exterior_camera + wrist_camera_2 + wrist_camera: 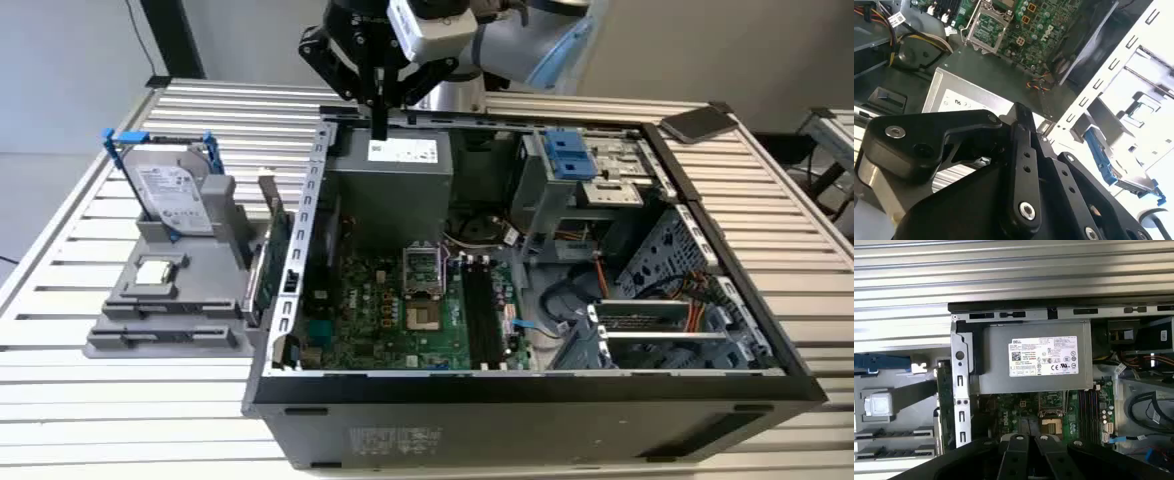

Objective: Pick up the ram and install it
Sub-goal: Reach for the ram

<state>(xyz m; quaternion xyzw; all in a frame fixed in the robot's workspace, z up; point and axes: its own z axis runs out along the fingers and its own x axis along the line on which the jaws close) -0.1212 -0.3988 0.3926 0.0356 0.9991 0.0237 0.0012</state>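
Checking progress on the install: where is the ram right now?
In the exterior view, the ram is not in the pincer, which is shut and empty just above the grey power supply at the open case's far end.

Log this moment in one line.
gripper: shut and empty, over power supply | ram: not in gripper | install: not done

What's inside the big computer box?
A green motherboard with black slots, a gray power supply, a drive cage and cables. Whatever lies beneath the power supply is covered. The end effector is empty over the case.
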